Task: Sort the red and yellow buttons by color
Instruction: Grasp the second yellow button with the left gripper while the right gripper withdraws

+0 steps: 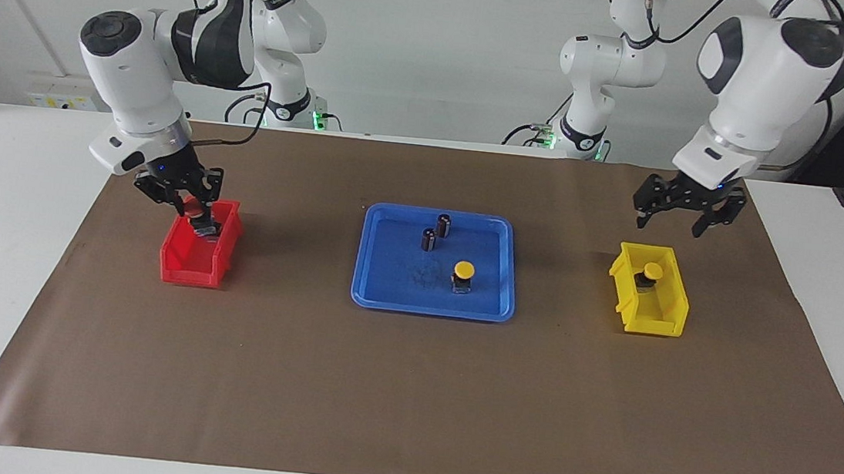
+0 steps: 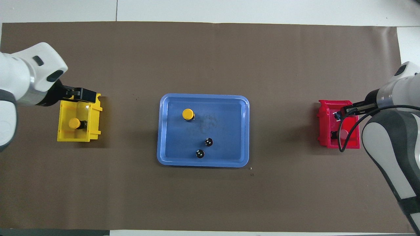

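My right gripper [image 1: 194, 209] is shut on a red button [image 1: 204, 227] and holds it above the red bin [image 1: 190, 270], also shown in the overhead view as the red bin [image 2: 323, 126]. Another red button [image 2: 343, 134] lies in that bin. One yellow button [image 1: 464, 270] stands upright in the blue tray [image 1: 385, 295]. A second yellow button [image 1: 652, 271] lies in the yellow bin [image 1: 646, 320]. My left gripper [image 1: 672, 217] hangs open and holds nothing, high above the yellow bin's edge nearest the robots.
Two small dark capless cylinders [image 1: 443, 225] [image 1: 429, 239] stand in the tray, nearer to the robots than the yellow button. A brown mat [image 1: 407, 390] covers the table under the bins and the tray.
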Robot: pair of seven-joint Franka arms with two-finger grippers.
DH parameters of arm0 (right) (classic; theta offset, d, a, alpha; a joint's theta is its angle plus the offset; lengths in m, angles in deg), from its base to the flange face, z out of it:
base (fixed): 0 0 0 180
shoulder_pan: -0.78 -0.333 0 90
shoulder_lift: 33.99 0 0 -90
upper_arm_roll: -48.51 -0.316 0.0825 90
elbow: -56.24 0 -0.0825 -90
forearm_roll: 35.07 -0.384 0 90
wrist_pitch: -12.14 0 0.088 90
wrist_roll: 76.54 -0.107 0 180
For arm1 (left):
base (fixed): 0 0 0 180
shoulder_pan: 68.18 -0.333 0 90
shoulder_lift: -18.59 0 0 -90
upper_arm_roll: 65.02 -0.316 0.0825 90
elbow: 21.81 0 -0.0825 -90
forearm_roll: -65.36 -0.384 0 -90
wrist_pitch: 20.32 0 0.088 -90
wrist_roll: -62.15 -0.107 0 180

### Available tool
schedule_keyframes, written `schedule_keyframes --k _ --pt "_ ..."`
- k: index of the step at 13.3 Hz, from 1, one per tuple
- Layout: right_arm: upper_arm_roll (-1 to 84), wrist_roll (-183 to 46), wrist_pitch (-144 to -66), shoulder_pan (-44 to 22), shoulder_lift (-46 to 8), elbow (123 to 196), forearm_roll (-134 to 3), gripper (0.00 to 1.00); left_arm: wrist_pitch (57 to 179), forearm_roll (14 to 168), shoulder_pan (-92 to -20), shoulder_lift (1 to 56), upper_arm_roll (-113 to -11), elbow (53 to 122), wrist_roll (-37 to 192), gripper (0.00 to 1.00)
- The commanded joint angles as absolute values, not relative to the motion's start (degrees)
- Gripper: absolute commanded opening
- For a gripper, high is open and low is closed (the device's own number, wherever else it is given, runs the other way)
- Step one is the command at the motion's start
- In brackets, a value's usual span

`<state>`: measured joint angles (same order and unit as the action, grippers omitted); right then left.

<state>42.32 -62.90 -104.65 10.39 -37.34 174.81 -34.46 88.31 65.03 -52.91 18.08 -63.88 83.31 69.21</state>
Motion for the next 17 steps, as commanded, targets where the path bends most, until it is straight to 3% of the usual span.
schedule_keyframes --k 1,5,13,17 --pt "41.56 -56.95 -107.99 14.31 -38.39 177.52 -35.51 0.23 95.14 64.84 -44.22 24.89 -64.58 82.43 82.14 0.97" --pt "41.56 -57.11 -112.21 14.58 -37.68 179.90 -35.51 0.23 98.49 64.66 -37.52 32.02 -64.58 79.18 89.64 0.96" --pt "41.56 -58.33 -124.96 14.23 -34.17 187.19 -35.60 0.23 103.16 64.39 -31.09 38.71 -64.58 78.91 98.00 0.94" --pt "41.48 -58.69 -127.95 14.23 -33.81 189.48 -35.68 0.25 103.96 64.48 -31.35 38.98 -64.50 79.26 99.77 0.82"
